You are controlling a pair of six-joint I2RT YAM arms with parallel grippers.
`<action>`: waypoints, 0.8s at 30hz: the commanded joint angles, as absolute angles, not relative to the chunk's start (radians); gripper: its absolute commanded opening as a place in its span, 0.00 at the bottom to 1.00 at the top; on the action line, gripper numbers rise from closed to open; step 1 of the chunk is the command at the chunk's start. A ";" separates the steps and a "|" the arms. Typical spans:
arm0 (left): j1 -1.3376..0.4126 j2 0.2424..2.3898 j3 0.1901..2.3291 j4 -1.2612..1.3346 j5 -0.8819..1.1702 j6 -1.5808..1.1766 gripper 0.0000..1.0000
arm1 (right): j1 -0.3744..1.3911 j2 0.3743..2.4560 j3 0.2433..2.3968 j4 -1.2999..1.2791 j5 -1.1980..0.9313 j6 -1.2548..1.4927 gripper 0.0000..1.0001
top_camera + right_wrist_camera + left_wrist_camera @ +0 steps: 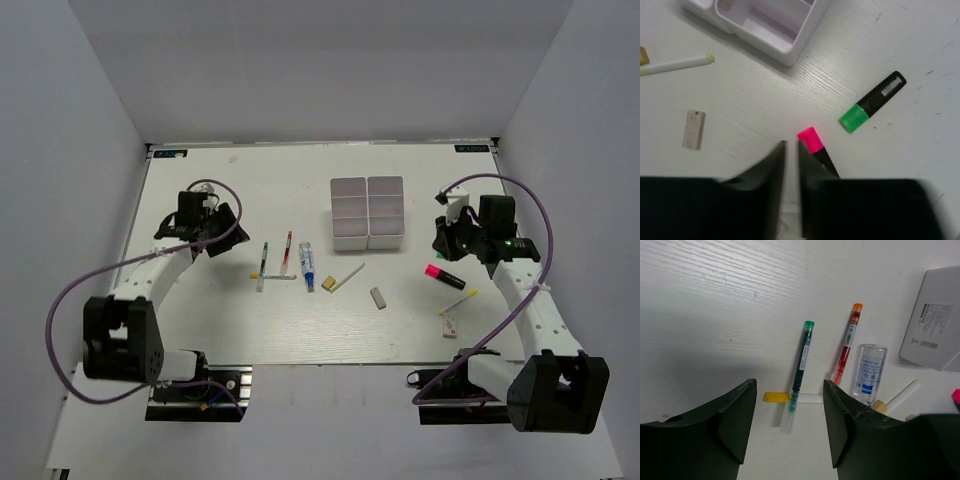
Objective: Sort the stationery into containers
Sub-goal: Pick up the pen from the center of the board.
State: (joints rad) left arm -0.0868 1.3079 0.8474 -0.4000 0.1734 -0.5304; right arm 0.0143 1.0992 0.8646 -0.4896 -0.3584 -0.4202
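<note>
The white organiser tray (pixel 368 212) stands at the table's back middle; its compartments look empty. My left gripper (pixel 789 425) is open and empty, hovering left of a green pen (pixel 801 365), a red pen (pixel 846 345) and a blue-white tube (pixel 869 374). My right gripper (pixel 791 150) is shut on nothing, just behind the pink highlighter (pixel 812 140), which lies on the table. A green marker (pixel 872 101) lies beyond it. From above, the left gripper (pixel 215 225) and right gripper (pixel 447 240) flank the items.
A tan eraser (pixel 329 284), a white stick (pixel 348 275) and a grey eraser (pixel 378 297) lie mid-table. A yellow-tipped stick (pixel 458 300) and a small white piece (pixel 450 322) lie near the right arm. Another yellow-tipped stick (pixel 777 397) lies under the green pen.
</note>
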 commanded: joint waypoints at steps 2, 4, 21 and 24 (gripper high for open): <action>-0.098 1.428 0.972 -0.440 0.225 -0.439 0.66 | 0.012 1.080 0.830 -0.486 -0.396 -0.394 0.41; -0.120 1.524 1.017 -0.469 0.238 -0.419 0.66 | 0.014 1.085 0.828 -0.488 -0.397 -0.385 0.51; -0.307 1.819 1.252 -0.678 0.068 -0.350 0.59 | 0.009 1.115 0.827 -0.469 -0.417 -0.356 0.51; -0.316 1.844 1.252 -0.706 0.025 -0.341 0.57 | 0.012 1.115 0.818 -0.468 -0.420 -0.351 0.50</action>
State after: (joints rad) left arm -0.3099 1.8336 1.2140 -0.6559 0.1005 -0.3634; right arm 0.0143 1.1145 0.8242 -0.4953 -0.4000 -0.3668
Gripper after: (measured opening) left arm 0.575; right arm 0.501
